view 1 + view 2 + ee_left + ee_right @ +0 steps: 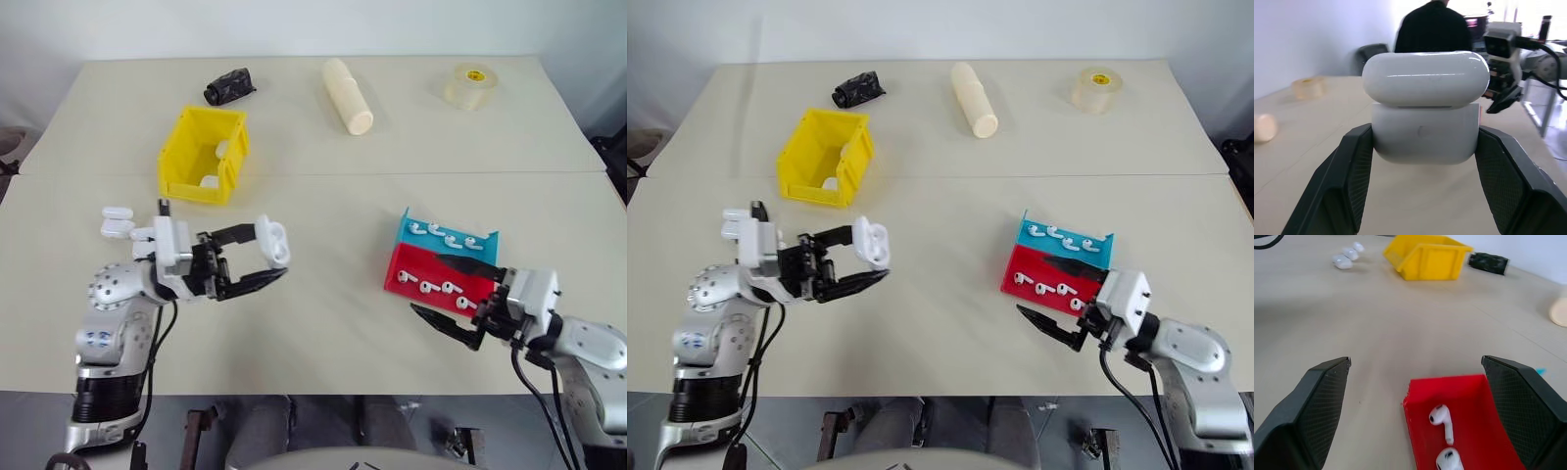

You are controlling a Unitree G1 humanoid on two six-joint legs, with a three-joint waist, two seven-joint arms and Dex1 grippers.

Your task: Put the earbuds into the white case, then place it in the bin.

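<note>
Spare cases (116, 221) lie grouped at the tabletop's (323, 323) left edge, just behind the left wrist; they look like stock for later rounds.

Left hand (270, 259) clenched on the white case (272, 241), held clear above the tabletop. Wrist view: both fingers (1347, 186) press the case body's two flanks, and the lid (1425, 78) sits raised above the body with a seam showing. Probably held this way so the mouth is offered to the other arm for loading. Forearm runs across the front of the tabletop; hand points toward the right side, fingers roughly level.

The bin (204, 154) stands behind the left hand, well apart from it, sloped front facing the near side. Something white lies inside it, not identifiable.

Far edge: black object (228, 86), cream roll (348, 96), tape roll (468, 85). None appear involved.

Right of centre: teal tray (446, 235) and red tray (431, 281) touching, each carrying a row of earbuds (428, 287). Trays keep the small pieces sorted and within reach.

Right hand (446, 294) released, nothing held; fingers spread wide either side of the red tray's near corner, roughly level, aimed inward toward the left. Judgement: picking an earbud comes next; case still to be filled.
</note>
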